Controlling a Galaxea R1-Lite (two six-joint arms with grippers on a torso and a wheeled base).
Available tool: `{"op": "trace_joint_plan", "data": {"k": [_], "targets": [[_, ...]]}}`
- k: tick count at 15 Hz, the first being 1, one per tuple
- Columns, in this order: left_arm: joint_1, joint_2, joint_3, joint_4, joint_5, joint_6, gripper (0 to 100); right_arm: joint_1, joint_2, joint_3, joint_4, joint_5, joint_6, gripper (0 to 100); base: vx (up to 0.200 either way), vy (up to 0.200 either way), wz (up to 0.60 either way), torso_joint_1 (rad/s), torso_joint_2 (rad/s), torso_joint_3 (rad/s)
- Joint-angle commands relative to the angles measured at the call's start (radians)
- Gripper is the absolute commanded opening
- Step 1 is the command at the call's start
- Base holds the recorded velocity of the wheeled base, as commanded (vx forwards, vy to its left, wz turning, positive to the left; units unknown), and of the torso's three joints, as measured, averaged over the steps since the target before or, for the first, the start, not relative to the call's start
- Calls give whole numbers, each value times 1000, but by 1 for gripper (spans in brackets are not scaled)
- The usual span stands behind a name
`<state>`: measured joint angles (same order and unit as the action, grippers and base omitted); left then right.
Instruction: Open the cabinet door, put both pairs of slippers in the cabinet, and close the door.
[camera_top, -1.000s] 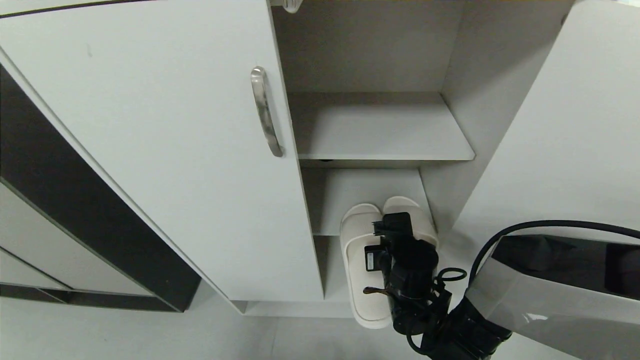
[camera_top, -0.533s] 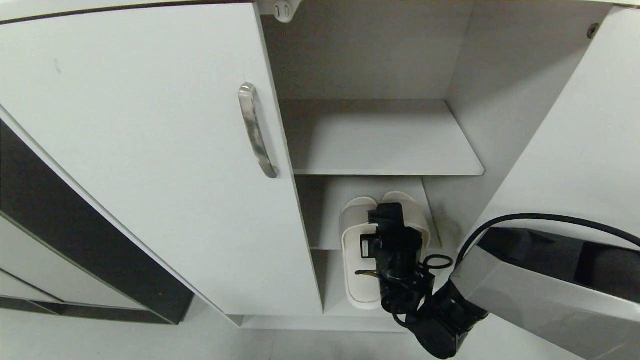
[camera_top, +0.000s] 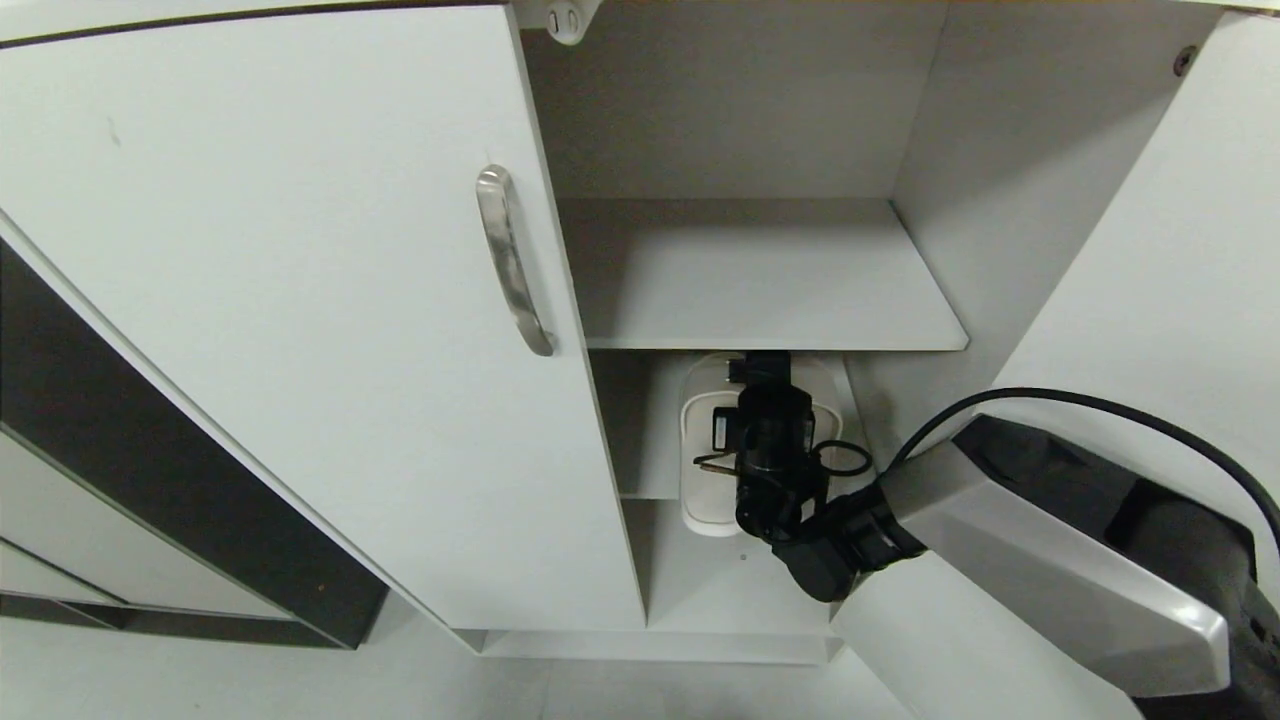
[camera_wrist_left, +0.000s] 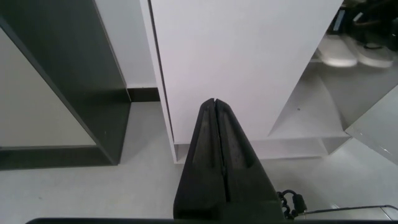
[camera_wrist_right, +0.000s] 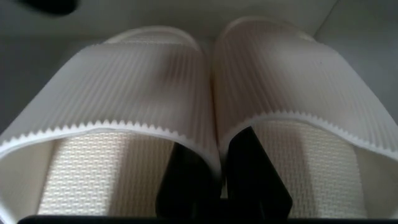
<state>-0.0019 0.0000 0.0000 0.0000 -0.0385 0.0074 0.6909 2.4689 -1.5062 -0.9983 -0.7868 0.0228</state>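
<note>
1. Closest to me, my left gripper (camera_wrist_left: 214, 106) hangs above the floor (camera_wrist_left: 81, 186) in front of the closed left door (camera_top: 300, 250). Its fingers are pressed flat together with nothing between them.
2. My right gripper (camera_wrist_right: 221, 180) reaches into the open side of the cabinet (camera_top: 960, 150). It is clenched on the slippers (camera_top: 703, 480). One of its fingers (camera_wrist_right: 255, 177) sits under each strap, and the two inner strap edges are pinched between them.
3. The slippers are a cream pair with ribbed straps, lying side by side and touching. They sit over the lower shelf (camera_top: 650, 430), heels jutting past its front edge. I cannot tell whether the soles rest on it.
4. Their toes are tucked beneath the front of the upper shelf (camera_top: 760, 270).
5. On the left door, the metal handle (camera_top: 512, 260) runs upright just beside the opening.
6. The right door (camera_top: 1150, 250) stands swung open beside my right arm.
7. Farthest in, the back wall (camera_top: 720, 100) rises above the upper shelf.
</note>
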Motion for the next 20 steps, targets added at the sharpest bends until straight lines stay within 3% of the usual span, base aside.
{"op": "trace_joint_plan", "data": {"k": [1, 7, 14, 15, 18, 20], "targets": [[0, 2, 0, 0, 0, 0, 0, -28, 51, -88, 32, 3, 0, 0, 0, 0, 0, 0, 0, 0], [0, 2, 0, 0, 0, 0, 0, -53, 82, -204, 119, 58, -7, 0, 0, 0, 0, 0, 0, 0], [0, 2, 0, 0, 0, 0, 0, -62, 99, -216, 130, 81, -7, 0, 0, 0, 0, 0, 0, 0], [0, 2, 0, 0, 0, 0, 0, -62, 99, -215, 132, 81, -7, 100, 0, 0, 0, 0, 0, 0], [0, 2, 0, 0, 0, 0, 0, -57, 81, -169, 122, 78, -6, 100, 0, 0, 0, 0, 0, 0], [0, 2, 0, 0, 0, 0, 0, -37, 16, -63, 101, 77, 0, 100, 0, 0, 0, 0, 0, 0]]}}
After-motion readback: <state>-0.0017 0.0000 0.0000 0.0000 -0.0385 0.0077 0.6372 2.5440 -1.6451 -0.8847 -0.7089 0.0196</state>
